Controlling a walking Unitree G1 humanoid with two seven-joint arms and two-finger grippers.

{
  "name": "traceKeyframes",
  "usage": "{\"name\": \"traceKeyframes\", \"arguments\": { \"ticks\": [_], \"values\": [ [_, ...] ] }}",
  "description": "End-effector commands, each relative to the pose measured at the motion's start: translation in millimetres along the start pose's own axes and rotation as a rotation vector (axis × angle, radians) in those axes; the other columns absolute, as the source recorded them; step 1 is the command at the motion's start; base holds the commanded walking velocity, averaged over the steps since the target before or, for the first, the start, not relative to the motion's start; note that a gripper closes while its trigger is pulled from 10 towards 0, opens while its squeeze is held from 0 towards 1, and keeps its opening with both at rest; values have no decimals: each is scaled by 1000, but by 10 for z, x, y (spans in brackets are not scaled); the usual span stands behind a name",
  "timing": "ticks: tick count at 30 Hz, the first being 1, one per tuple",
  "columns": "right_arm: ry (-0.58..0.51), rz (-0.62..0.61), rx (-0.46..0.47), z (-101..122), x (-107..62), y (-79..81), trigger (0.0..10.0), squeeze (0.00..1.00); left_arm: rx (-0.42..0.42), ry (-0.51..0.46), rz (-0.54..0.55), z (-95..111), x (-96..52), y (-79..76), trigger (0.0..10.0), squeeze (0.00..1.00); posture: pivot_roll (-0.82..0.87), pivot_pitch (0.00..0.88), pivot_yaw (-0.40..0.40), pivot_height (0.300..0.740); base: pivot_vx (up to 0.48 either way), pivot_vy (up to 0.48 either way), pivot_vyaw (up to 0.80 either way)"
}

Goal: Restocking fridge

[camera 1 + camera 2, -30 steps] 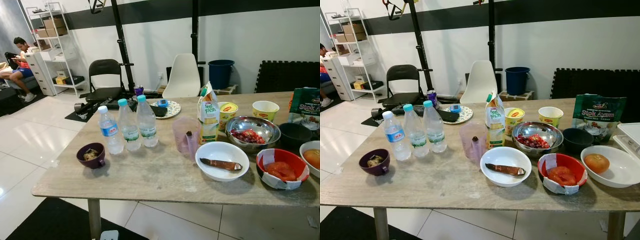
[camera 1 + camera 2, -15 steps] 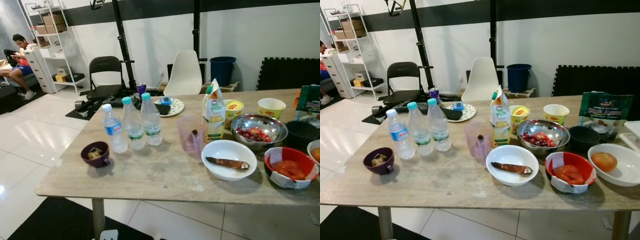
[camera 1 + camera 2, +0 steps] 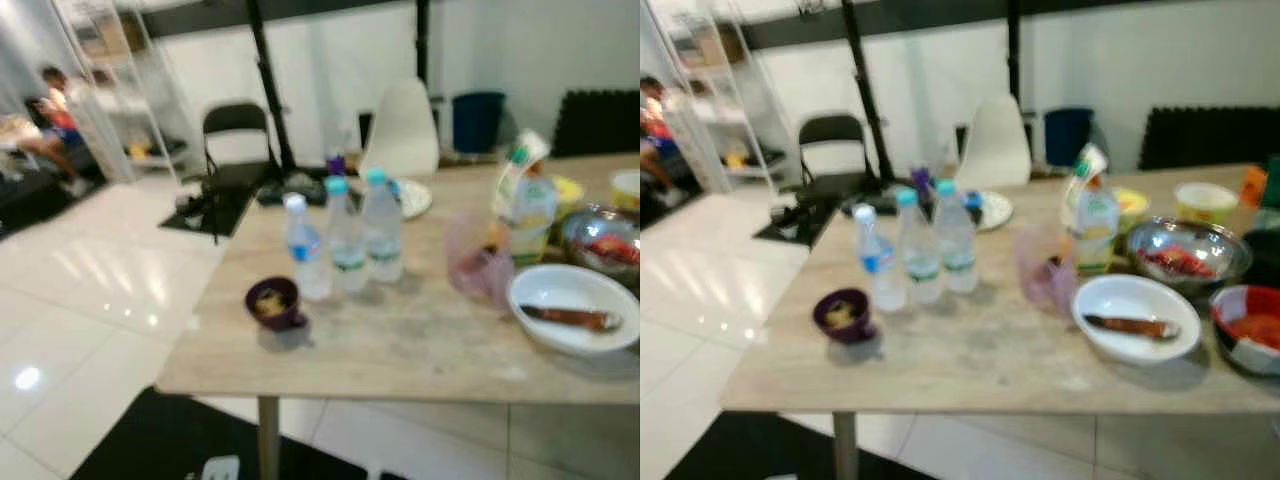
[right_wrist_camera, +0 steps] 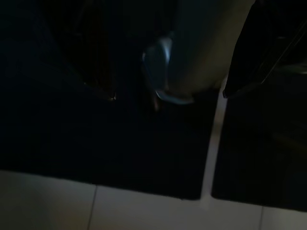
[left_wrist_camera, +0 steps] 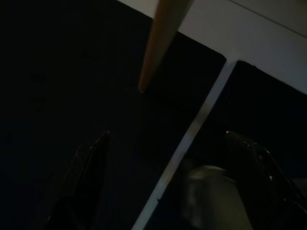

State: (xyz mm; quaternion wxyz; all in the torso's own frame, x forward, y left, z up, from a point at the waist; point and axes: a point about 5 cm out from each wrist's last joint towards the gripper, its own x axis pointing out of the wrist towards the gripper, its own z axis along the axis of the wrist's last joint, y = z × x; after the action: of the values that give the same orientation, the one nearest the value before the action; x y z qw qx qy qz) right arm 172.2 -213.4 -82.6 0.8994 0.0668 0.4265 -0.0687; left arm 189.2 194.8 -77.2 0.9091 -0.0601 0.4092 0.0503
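The picture is blurred. On the wooden table [image 3: 400, 350] stand three water bottles [image 3: 345, 240] in a row, with a small purple cup [image 3: 272, 303] in front of them. To their right are a pink pitcher [image 3: 478, 265], a juice carton [image 3: 527, 205], a white bowl [image 3: 570, 310] holding a brown piece of food, a steel bowl [image 3: 1185, 255] with red food and a red bowl [image 3: 1250, 325]. My left gripper [image 5: 167, 136] hangs open over a dark floor mat, near a table leg [image 5: 163, 43]. My right gripper [image 4: 168, 95] hangs open over the same kind of mat.
Behind the table stand a black folding chair [image 3: 235, 130], a white chair [image 3: 405, 130] and a blue bin [image 3: 477, 120]. A person [image 3: 55, 110] sits at the far left by a white shelf [image 3: 110, 80]. A black mat [image 3: 150, 450] lies under the table's near edge.
The whole picture has shifted right and gone blurry, so the camera is moving and turning left. The things on the table keep their places.
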Motion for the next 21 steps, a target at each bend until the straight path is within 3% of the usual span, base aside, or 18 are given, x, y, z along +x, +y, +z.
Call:
{"name": "traceKeyframes", "arguments": {
  "ticks": [1, 11, 21],
  "values": [
    [25, 11, 7, -82, -9, 56, 10000, 0, 12, 15, 18, -32, -18, 84, 10000, 0, -12, 59, 93, 717, 0, 480, 0],
    [35, 7, 10, -117, -19, 46, 10000, 0, 13, 15, 20, -30, -19, 95, 10000, 0, -13, 60, 95, 717, 0, 463, 0],
    [52, 2, 10, -158, -31, 23, 10000, 0, 23, 18, 13, -26, -16, 85, 10000, 0, -11, 59, 96, 717, 0, 0, 0]
  ]
}}
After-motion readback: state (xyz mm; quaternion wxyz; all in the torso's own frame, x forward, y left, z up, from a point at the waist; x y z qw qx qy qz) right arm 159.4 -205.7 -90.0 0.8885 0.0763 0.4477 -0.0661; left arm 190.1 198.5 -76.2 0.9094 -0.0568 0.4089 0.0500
